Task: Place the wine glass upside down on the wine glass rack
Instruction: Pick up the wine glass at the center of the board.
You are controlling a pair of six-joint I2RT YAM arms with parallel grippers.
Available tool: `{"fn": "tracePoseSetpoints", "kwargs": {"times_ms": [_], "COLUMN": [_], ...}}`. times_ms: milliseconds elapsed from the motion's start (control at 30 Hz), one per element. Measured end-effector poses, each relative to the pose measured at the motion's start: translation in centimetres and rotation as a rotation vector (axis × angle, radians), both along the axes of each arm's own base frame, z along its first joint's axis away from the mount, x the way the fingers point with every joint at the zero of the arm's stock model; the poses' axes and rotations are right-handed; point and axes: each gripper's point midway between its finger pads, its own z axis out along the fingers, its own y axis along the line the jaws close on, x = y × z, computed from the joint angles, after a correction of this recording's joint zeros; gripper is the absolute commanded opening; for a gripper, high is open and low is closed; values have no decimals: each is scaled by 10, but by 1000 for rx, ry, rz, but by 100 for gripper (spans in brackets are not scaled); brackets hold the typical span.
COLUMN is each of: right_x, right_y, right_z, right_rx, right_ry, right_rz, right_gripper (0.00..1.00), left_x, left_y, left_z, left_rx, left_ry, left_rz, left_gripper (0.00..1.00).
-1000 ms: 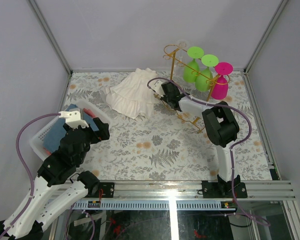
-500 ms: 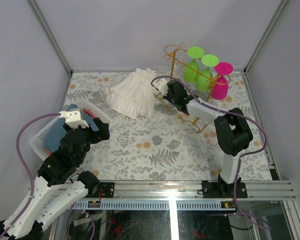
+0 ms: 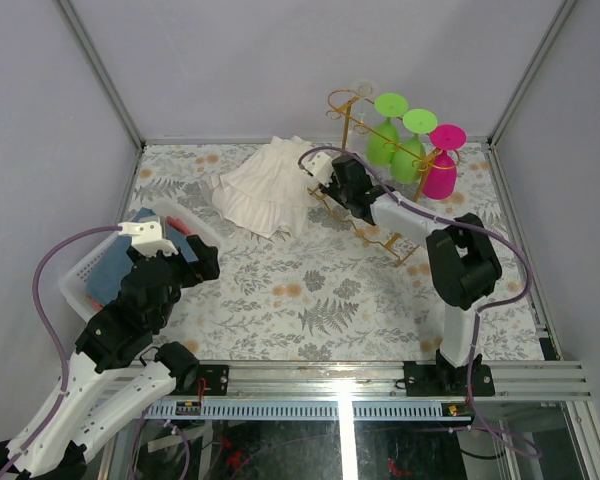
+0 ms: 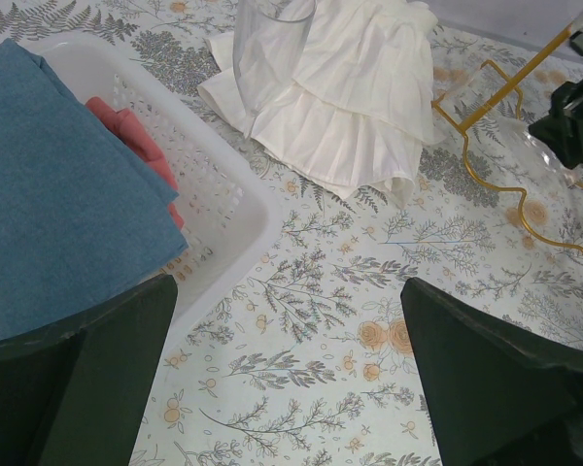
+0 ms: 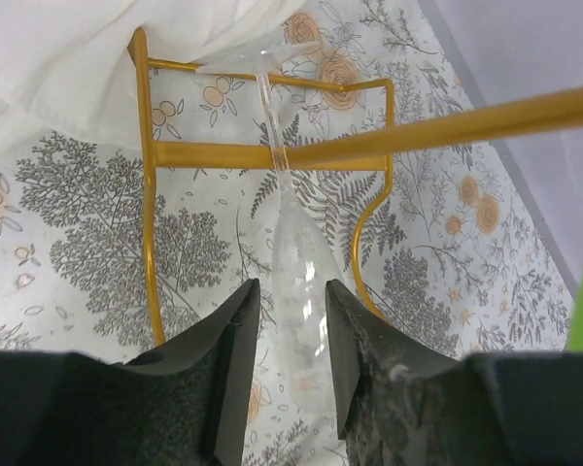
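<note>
A clear wine glass [image 5: 296,243] lies with its bowl below the fingers of my right gripper [image 5: 291,291]. Its stem points away, across the gold foot of the wine glass rack [image 5: 272,155], toward the white cloth. The jaws stand a little apart, with a thin gap showing at the left finger [image 5: 235,340]. From above, my right gripper [image 3: 328,192] sits low at the foot of the rack [image 3: 352,130]. My left gripper [image 4: 287,320] is wide open over bare tablecloth, with nothing between its fingers.
Two green glasses [image 3: 385,140] and a pink one [image 3: 440,175] hang upside down on the rack. A crumpled white cloth [image 3: 260,190] lies beside it, with another clear glass [image 4: 272,44] in front. A white basket [image 4: 243,194] holding folded blue cloth [image 4: 58,184] stands at the left.
My right arm has swung its elbow to the right and raised the gripper a little at the rack's foot. The left arm has not moved.
</note>
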Motion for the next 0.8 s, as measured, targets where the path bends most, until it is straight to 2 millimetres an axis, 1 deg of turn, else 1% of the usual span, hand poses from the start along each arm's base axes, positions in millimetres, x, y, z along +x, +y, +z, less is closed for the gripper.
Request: {"fn": "tracePoseSetpoints", "kwargs": {"times_ms": [100, 200, 333, 500, 600, 633, 800], "right_x": [9, 11, 19, 30, 36, 37, 40], "right_y": [3, 2, 4, 8, 8, 8, 8], "right_z": [-17, -40, -58, -63, -63, -63, -63], "right_rx": [-28, -70, -107, -130, -146, -151, -165], "right_ry": [18, 50, 66, 56, 41, 37, 30], "right_rz": [1, 6, 11, 23, 22, 22, 25], "right_gripper": [48, 49, 48, 43, 34, 32, 36], "left_x": [0, 0, 0, 0, 0, 0, 0], "left_y": [0, 0, 0, 0, 0, 0, 0], "left_z": [0, 0, 0, 0, 0, 0, 0], "left_rx": [0, 0, 0, 0, 1, 1, 1], "left_ry": [0, 0, 0, 0, 1, 1, 1], "left_rz": [0, 0, 0, 0, 0, 0, 0], "left_gripper": [100, 100, 100, 100, 100, 100, 100]}}
